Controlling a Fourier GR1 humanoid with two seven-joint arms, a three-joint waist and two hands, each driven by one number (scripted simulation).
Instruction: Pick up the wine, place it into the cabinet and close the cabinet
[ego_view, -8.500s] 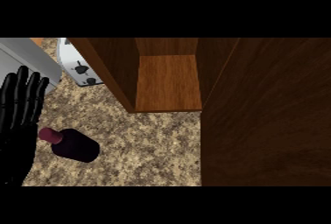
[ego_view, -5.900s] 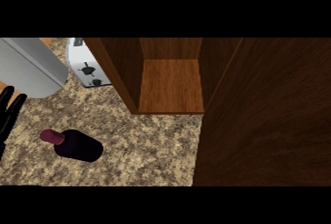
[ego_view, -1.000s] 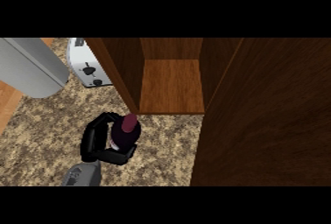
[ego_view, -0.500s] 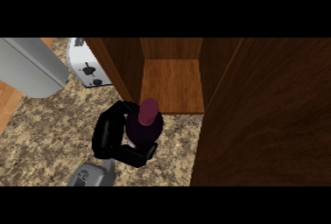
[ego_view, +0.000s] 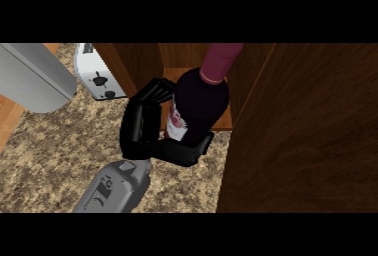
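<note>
- Since half a second ago the left hand (ego_view: 151, 132) has lifted the wine bottle (ego_view: 198, 105) higher and carried it toward the cabinet (ego_view: 295, 125); the neck now points into the open compartment, where a second ago the bottle was lower over the counter (ego_view: 52, 165).
- The hand's fingers and thumb are curled round the bottle's lower body.
- The bottle rises ahead of the hand, its body in front of the shelf (ego_view: 225, 120) edge and not yet resting on it.
- I judge the pick done and the placing under way; setting down, release and closing the door remain.
- The bottle is dark, glossy and round-shouldered, with a maroon capsule and pale label.
- The cabinet is warm brown wood, flat-panelled; its dark door (ego_view: 310, 150) stands open to the hand's right.
- The counter is speckled beige stone.
- A white toaster (ego_view: 100, 80) sits beyond the hand, to its left.
- The right hand shows nowhere.
</note>
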